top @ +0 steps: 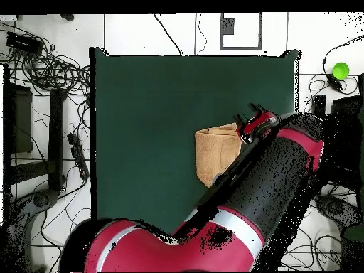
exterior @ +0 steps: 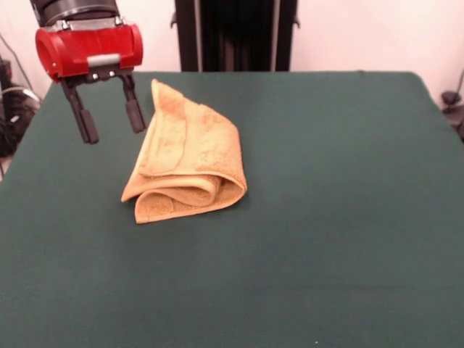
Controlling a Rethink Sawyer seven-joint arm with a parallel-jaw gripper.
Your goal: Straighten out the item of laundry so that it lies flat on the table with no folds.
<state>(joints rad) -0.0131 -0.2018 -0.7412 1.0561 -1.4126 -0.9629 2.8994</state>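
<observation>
gripper (exterior: 109,122): upper left of front view, fingers apart, holding nothing, hanging just left of the towel | towel (exterior: 187,156): left of centre in front view, folded over in several layers, rolled fold along its lower edge, not flat | table (exterior: 333,217): green top, bare around the towel | overhead: arm covers part of towel (top: 215,151)
</observation>
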